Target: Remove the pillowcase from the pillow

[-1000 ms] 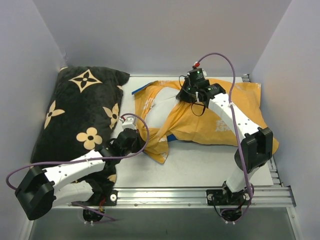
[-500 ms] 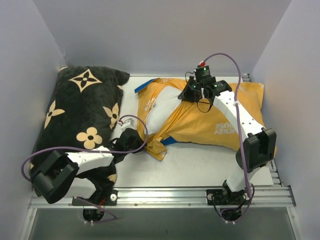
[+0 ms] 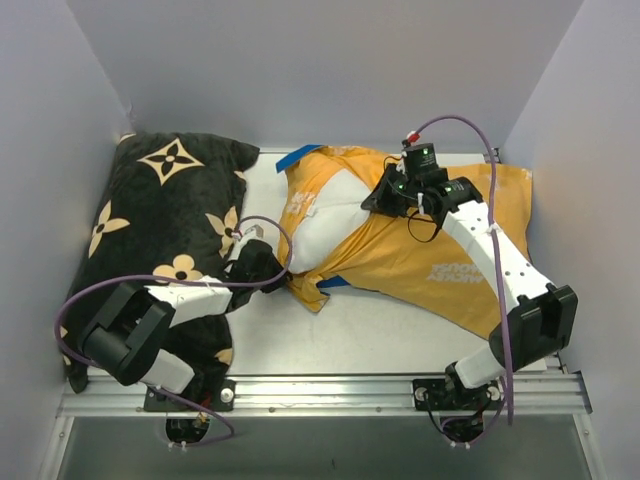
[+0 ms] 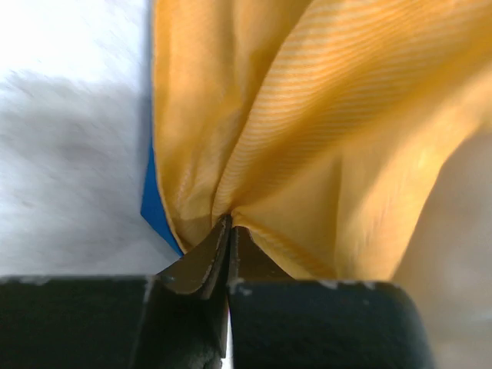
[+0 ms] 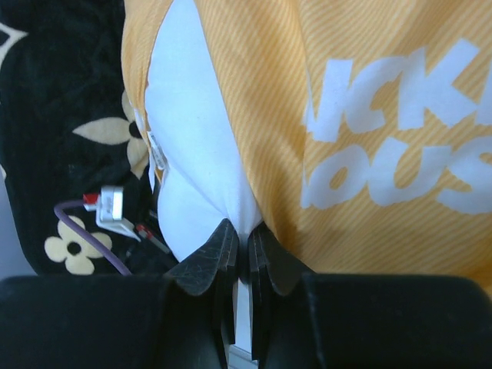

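Observation:
The pillowcase [image 3: 440, 250] lies right side out, orange-yellow with white lettering, across the right half of the table, with a blue edge showing at its left. The white pillow [image 3: 335, 215] bulges out of its open left end. My left gripper [image 3: 278, 275] is shut on the pillowcase's lower left edge; in the left wrist view the gripper [image 4: 229, 227] pinches orange fabric [image 4: 307, 115] beside a blue strip [image 4: 157, 204]. My right gripper [image 3: 383, 200] is shut on the pillow; in the right wrist view the gripper [image 5: 247, 234] pinches white pillow fabric [image 5: 192, 138] next to the pillowcase [image 5: 384, 115].
A black pillow with tan flower marks [image 3: 160, 210] fills the left side of the table and lies under my left arm; it also shows in the right wrist view [image 5: 61, 92]. Grey walls close in at the back and both sides. A metal rail [image 3: 330, 390] runs along the near edge.
My right gripper has moved slightly toward the near edge, still holding the pillow. My left arm has folded back, still holding the case edge. More white pillow shows.

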